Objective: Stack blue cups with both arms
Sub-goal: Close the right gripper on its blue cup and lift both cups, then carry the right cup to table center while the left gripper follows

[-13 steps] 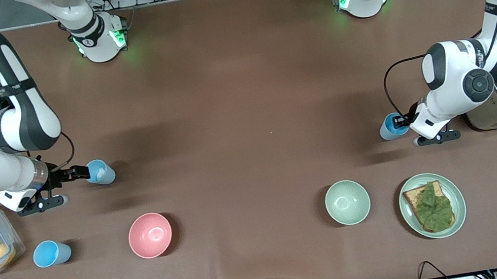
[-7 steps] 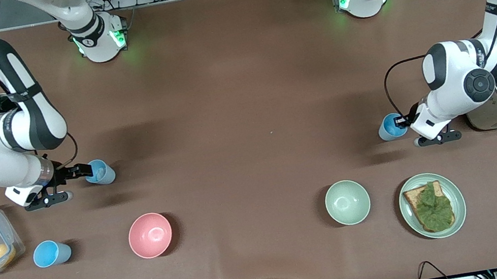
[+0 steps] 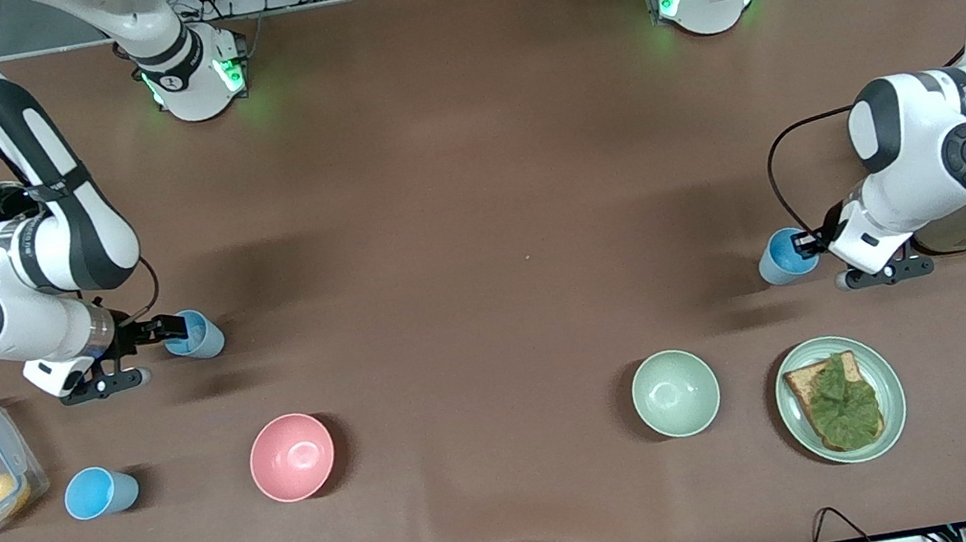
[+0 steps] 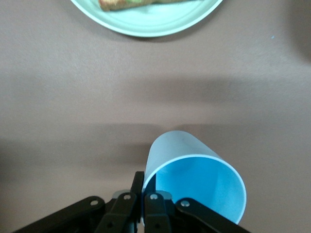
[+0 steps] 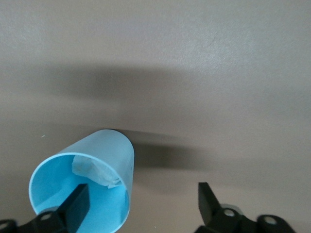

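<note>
Left claw, pinching light-blue plastic cup, has shifted toward toaster; right claw spread around second cup, ungrasped.

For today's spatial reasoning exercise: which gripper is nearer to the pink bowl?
Right. The right gripper is at a blue cup just farther from the camera than the pink bowl; the left gripper is at the table's left-arm end.
</note>
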